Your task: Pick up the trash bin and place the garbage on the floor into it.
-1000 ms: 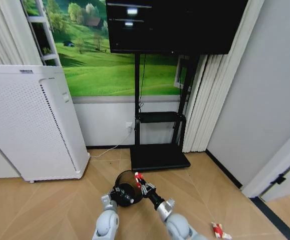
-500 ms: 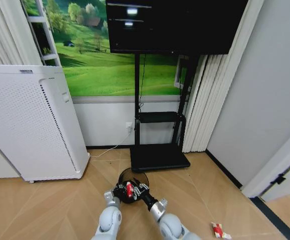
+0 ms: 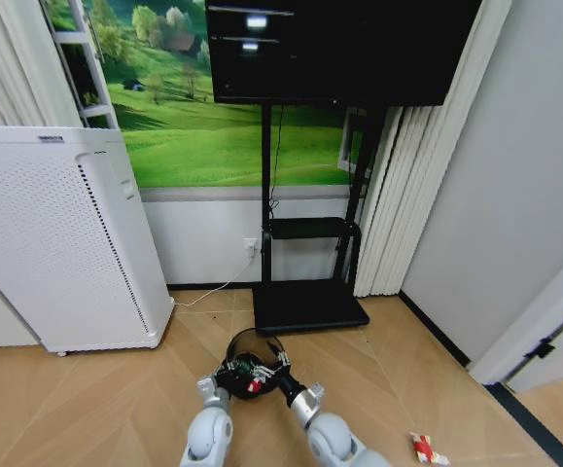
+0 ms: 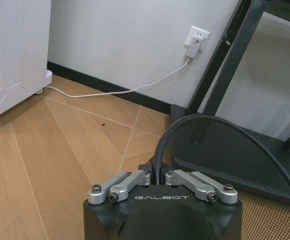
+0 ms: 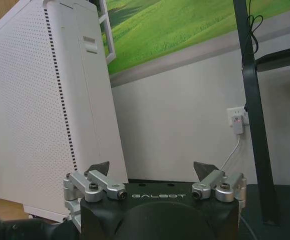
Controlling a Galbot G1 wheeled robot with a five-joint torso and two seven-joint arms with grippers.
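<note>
The trash bin (image 3: pixel 252 362) was held up off the wooden floor (image 3: pixel 106 399), low in front of the robot, with its open mouth tipped toward the head camera. The left hand (image 4: pixel 157 176) gripped its rim, fingers drawn tight together on the black wire edge; in the left wrist view the mesh wall (image 4: pixel 225 160) curved away just beyond the fingers. Inside the bin lay a red-and-white wrapper (image 3: pixel 253 385), with a bit of green beside it that was too small to identify.

The right hand (image 3: pixel 273 370) hovered at the bin's mouth, just across from the left hand. In the right wrist view its fingers (image 5: pixel 100 169) stood spread wide apart with nothing between them (image 5: pixel 154 170).

A second red-and-white wrapper (image 3: pixel 423 449) lay on the floor well off to the right hand's outer side, near the dark baseboard.

Just beyond both hands sat the black base of a TV stand (image 3: pixel 308 305), its post rising to a dark screen (image 3: pixel 330 49). A white cable (image 4: pixel 119 91) ran along the floor to a wall socket (image 4: pixel 196 39) past the left hand. Farther to the left hand's outer side stood a tall white perforated appliance (image 3: pixel 57 243), and a green landscape mural (image 3: pixel 203 126) covered the wall behind.
</note>
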